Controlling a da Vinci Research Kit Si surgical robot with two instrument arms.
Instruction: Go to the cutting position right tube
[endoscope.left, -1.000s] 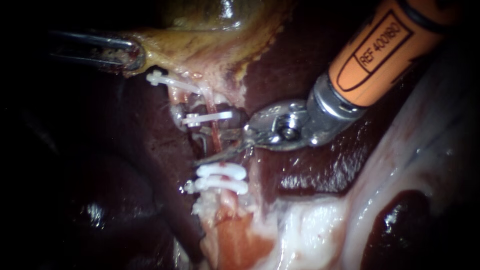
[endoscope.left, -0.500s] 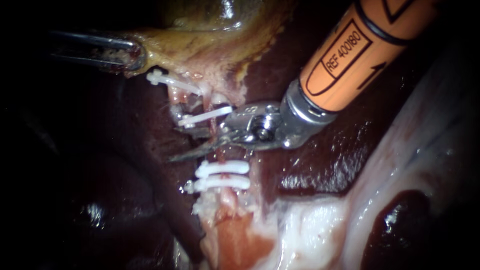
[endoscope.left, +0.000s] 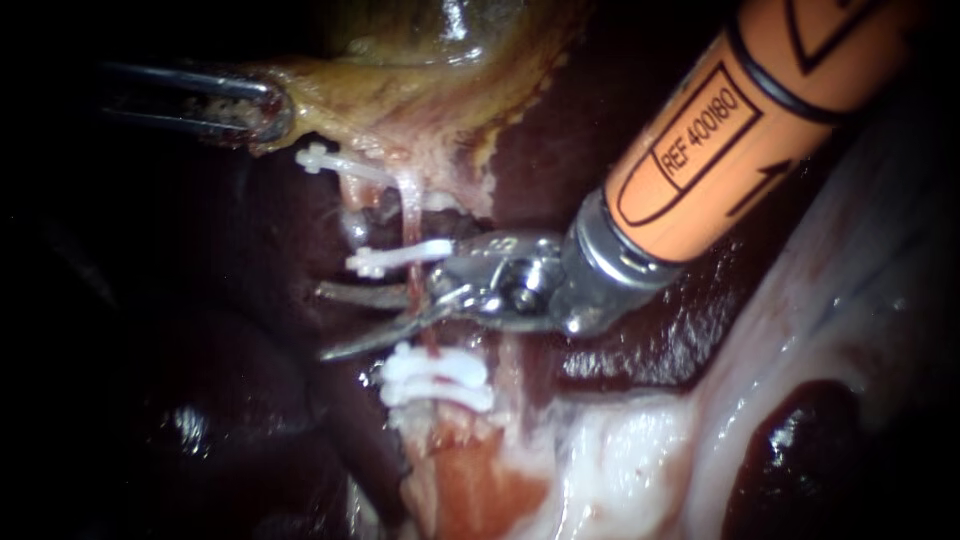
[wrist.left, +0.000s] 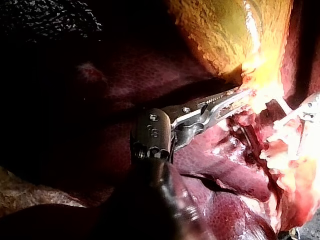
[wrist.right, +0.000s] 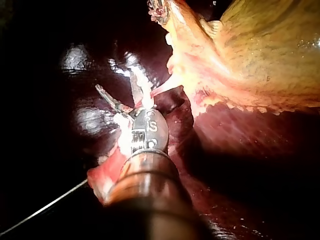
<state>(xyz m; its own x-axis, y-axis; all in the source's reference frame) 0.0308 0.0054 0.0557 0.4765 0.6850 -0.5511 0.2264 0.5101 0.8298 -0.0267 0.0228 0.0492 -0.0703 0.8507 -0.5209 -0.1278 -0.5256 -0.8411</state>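
My right instrument (endoscope.left: 322, 323), on an orange shaft from the upper right, holds its two thin blades open. A thin pink tube (endoscope.left: 410, 215), the right one of two strands, runs down between them. A white clip (endoscope.left: 395, 257) crosses this tube just above the blades, and two white clips (endoscope.left: 437, 377) lie just below them. A further clip (endoscope.left: 330, 160) sits higher up on the left strand. My left instrument (endoscope.left: 262, 112) at the upper left is shut on the gallbladder's (endoscope.left: 420, 60) yellowish edge. The left wrist view shows that grip (wrist.left: 235, 100). In the right wrist view both blades show ahead of the instrument.
Dark red liver (endoscope.left: 620, 340) surrounds the tubes on both sides. Pale whitish tissue (endoscope.left: 620, 450) lies below and to the right. The stretched gallbladder (wrist.right: 250, 60) lies beyond my right instrument in its wrist view.
My right instrument has advanced leftward across the tube, and its blades have gone from together to open astride it. The left instrument has stayed put.
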